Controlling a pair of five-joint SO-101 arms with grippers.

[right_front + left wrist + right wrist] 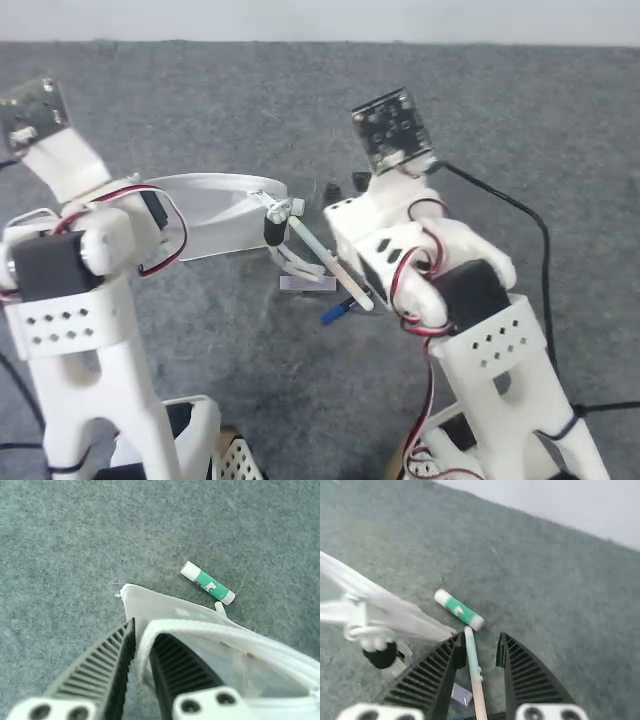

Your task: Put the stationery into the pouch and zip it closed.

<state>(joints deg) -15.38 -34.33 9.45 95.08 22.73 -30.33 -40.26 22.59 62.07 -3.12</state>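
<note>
Pouch [155, 605] rim pinched, pen [472, 655] not held
The left gripper [138, 626] is clamped on the pouch rim. The pen is not gripped in the right gripper [480, 639], jaws narrowly parted, with a glue stick [458, 610] lying just beyond its tips.

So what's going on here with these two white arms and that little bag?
Two robot arms are packing stationery into a clear white pouch. The left claw is clamped on the pouch's rim, and the mouth is open and unzipped. A pen sits at the right claw, its tip pointing towards the pouch. I can't tell whether that claw is actually gripping it. A green-and-white glue stick lies on the grey mat beside the pouch, not yet packed.
</note>
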